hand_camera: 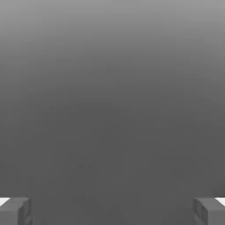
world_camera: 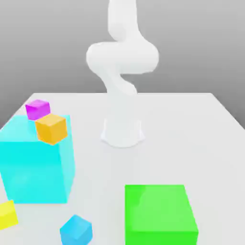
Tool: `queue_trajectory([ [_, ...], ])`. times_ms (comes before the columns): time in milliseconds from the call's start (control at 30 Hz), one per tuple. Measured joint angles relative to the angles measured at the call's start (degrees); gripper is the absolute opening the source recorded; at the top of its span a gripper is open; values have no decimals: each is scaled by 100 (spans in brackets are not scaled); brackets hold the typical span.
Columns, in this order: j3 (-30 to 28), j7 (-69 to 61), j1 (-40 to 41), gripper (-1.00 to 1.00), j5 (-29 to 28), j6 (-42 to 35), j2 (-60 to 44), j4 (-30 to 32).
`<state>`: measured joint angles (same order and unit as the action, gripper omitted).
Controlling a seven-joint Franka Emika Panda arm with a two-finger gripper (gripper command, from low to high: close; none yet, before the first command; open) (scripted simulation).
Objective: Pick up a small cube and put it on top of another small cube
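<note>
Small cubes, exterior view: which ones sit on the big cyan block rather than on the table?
The magenta cube and the orange cube rest on the large cyan block. The sky-blue cube and the yellow cube lie on the table.

Arm (world_camera: 122, 62): plain white, smooth rounded tube links, bulging joint housings, flared round white base collar (world_camera: 122, 133). No cables or markings seen. Gripper (hand_camera: 112, 211): two blocky grey fingertips (hand_camera: 15, 212), square-edged, white patch on each outer upper corner
</note>
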<state>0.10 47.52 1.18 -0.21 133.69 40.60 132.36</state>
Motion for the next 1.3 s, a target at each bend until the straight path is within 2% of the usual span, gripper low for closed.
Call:
queue_trajectory([
  [567,-143,1120,633,0,-106,1300,-3567,394],
  [867,-259,1490,870,0,140,1985,-5436,599],
  [1033,-199,1457,945,0,260,2739,-6473,457],
  [1067,-188,1451,955,-100,269,2837,-6597,434],
  [1300,-184,1460,959,-100,260,2832,-6586,436],
])
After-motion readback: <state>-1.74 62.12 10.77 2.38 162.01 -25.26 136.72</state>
